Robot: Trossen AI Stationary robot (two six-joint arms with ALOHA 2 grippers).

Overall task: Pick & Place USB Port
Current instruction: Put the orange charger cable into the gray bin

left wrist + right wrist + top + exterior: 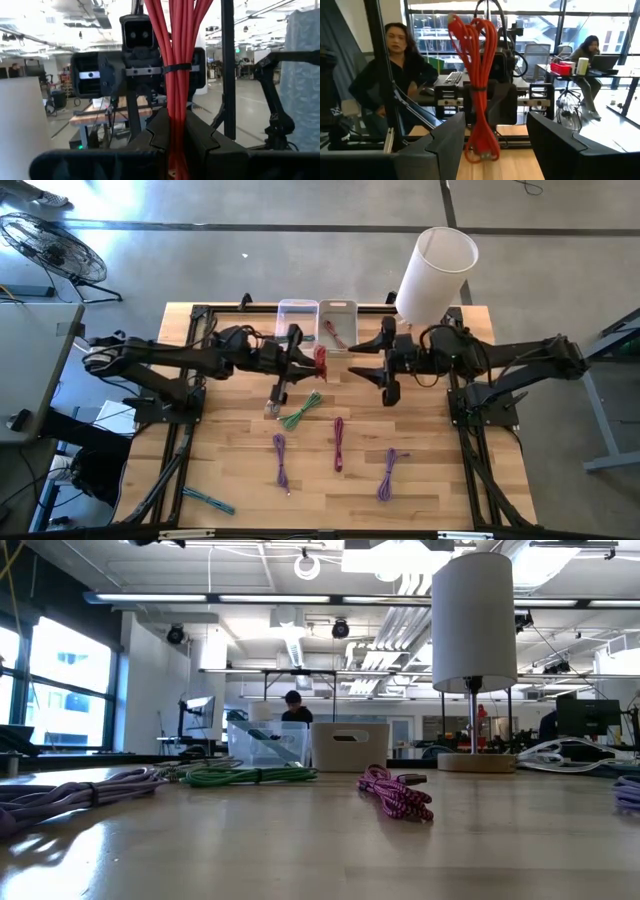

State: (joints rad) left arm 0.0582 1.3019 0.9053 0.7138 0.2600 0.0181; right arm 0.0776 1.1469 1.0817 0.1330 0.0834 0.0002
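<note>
A red cable bundle, bound by a black tie, stands upright in my left gripper, just in front of the clear bin and the white bin. My left gripper is shut on it. My right gripper faces it from the table's right side, open, and touches nothing. In the right wrist view the bundle hangs ahead of the gap of my right gripper. Neither gripper shows in the low view. My left gripper pinches the red bundle's middle part, just below the black tie, between its two fingers. The fingers come level from the table's left and lie across the bundle. It is upright, with loops above the fingers and its lower loop hanging below.
On the table lie a green cable, purple cables, a magenta cable and a teal one. A white lamp stands at the far right corner. People sit in the room beyond.
</note>
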